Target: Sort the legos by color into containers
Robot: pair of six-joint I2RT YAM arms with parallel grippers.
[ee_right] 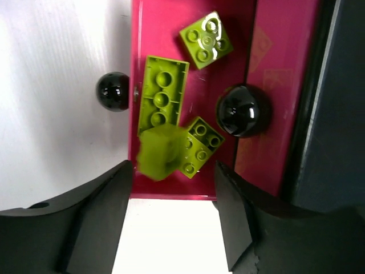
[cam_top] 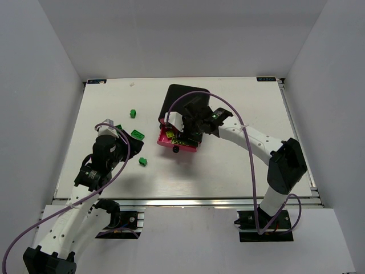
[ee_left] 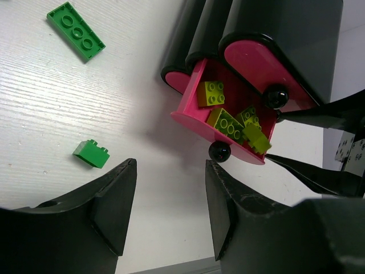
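Note:
The black drawer casing (cam_top: 182, 94) stands mid-table with one pink drawer (cam_top: 165, 140) pulled out. It holds several yellow-green bricks (ee_right: 162, 94). My right gripper (cam_top: 185, 132) hovers over this drawer, open (ee_right: 174, 194). A blurred yellow-green brick (ee_right: 162, 151) sits loose just beyond its fingertips, above the drawer floor (ee_right: 145, 34). My left gripper (cam_top: 121, 137) is open and empty (ee_left: 171, 194), left of the drawer (ee_left: 191, 120). A small dark green brick (ee_left: 91, 153) lies beside its left finger and a flat green one (ee_left: 76, 31) farther off. No purple brick shows.
Green bricks lie on the white table left of the drawers (cam_top: 133, 113), (cam_top: 137, 135), (cam_top: 142, 161). Round black knobs (ee_right: 113, 91), (ee_right: 243, 110) stick out of the drawer fronts. The casing (ee_left: 296, 34) fills the left wrist view's upper right. White walls surround the table.

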